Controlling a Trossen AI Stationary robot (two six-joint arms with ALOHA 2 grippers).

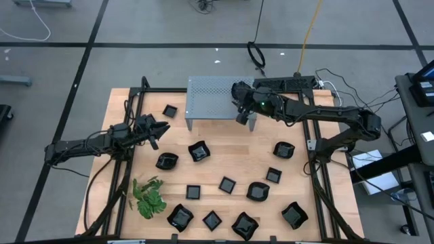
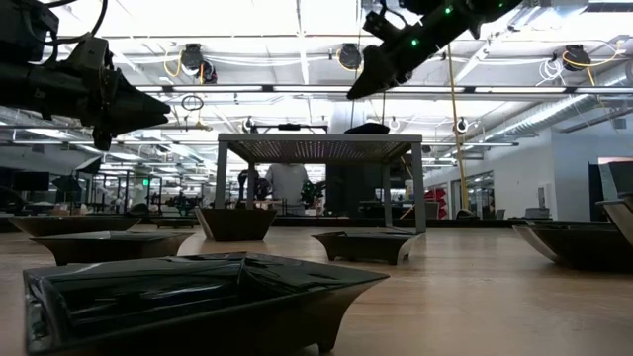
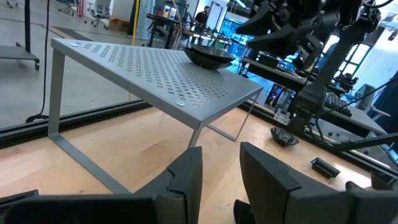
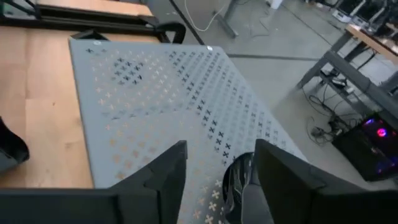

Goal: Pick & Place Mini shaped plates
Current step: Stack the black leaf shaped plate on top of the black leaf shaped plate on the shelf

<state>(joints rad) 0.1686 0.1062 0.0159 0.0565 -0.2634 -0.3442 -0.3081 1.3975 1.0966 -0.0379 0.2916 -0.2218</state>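
Note:
A grey perforated stand (image 1: 210,98) is at the table's far middle. One black mini plate (image 3: 210,56) rests on its top near the right end; in the right wrist view this plate (image 4: 238,183) lies on the stand (image 4: 155,93) below my fingers. My right gripper (image 4: 219,149) hovers open just above it, clear of it (image 2: 358,89). Several more black plates lie on the wooden table, such as one (image 1: 199,150) near the middle and one (image 1: 283,150) to the right. My left gripper (image 3: 221,155) waits open at the table's left (image 1: 163,129), pointing level at the stand.
A green leafy sprig (image 1: 149,196) lies near the front left. A row of plates (image 1: 244,226) runs along the near edge, and one plate (image 1: 169,110) sits left of the stand. Black frame rails (image 1: 129,135) border the table's sides.

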